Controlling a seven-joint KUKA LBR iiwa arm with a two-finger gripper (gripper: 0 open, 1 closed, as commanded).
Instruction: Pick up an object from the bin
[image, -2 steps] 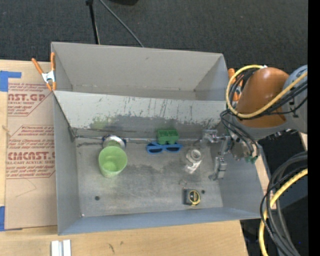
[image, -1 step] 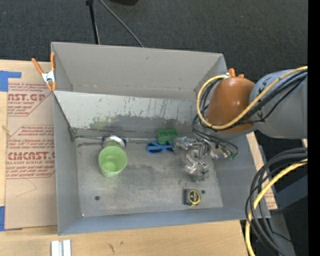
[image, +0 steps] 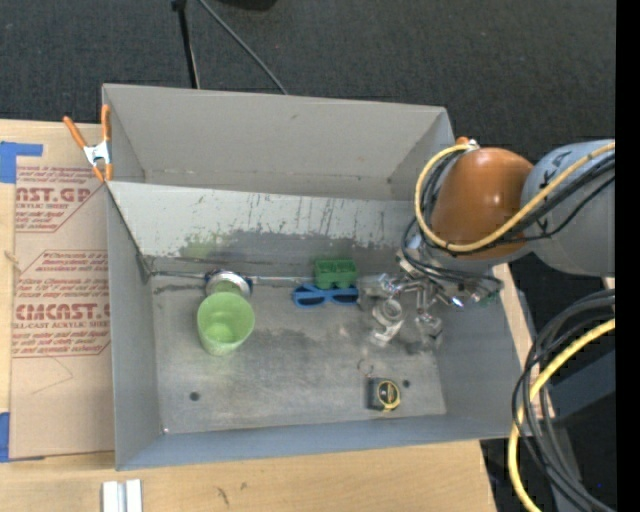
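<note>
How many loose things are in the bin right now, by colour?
Green: 2, cup and block
Blue: 1, flat piece
Silver: 1, round piece
Black and yellow: 1, small piece
Total: 5 in plain sight

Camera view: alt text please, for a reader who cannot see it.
A robot arm with an orange wrist cover reaches down into the right side of a grey metal bin, beside a blue piece and a green block. A green cup sits at the left; a small black-and-yellow thing near the front wall.
</note>
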